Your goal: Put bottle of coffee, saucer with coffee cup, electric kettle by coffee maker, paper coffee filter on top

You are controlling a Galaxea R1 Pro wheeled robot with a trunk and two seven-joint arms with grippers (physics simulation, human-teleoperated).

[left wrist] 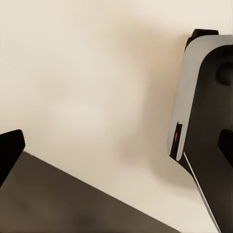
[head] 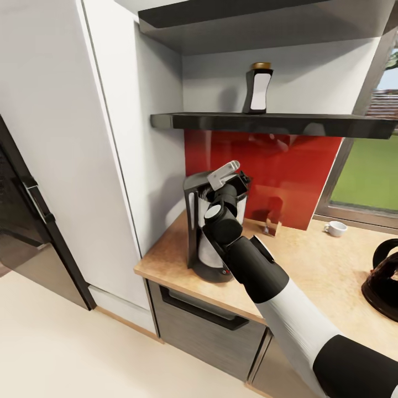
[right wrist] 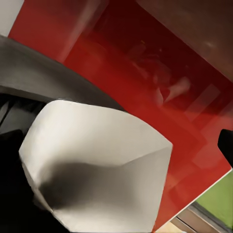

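My right gripper (head: 231,178) is raised over the top of the black and silver coffee maker (head: 200,237) at the counter's left end, open around a white paper coffee filter (head: 223,172). In the right wrist view the filter (right wrist: 97,165) rests on the maker's grey top (right wrist: 43,77), with one fingertip (right wrist: 226,145) at the edge. The dark bottle of coffee (head: 258,88) stands upright on the black shelf (head: 287,122) above. A white coffee cup (head: 335,228) sits by the window and the black electric kettle (head: 384,282) is at the right. The left fingertip (left wrist: 9,150) hangs over the floor.
A red backsplash (head: 298,166) runs behind the wooden countertop (head: 309,265). A tall white cabinet (head: 66,138) stands left of the coffee maker, with a dark appliance (head: 22,221) beyond it. A second shelf (head: 249,22) sits higher up. A window (head: 376,166) is at the right.
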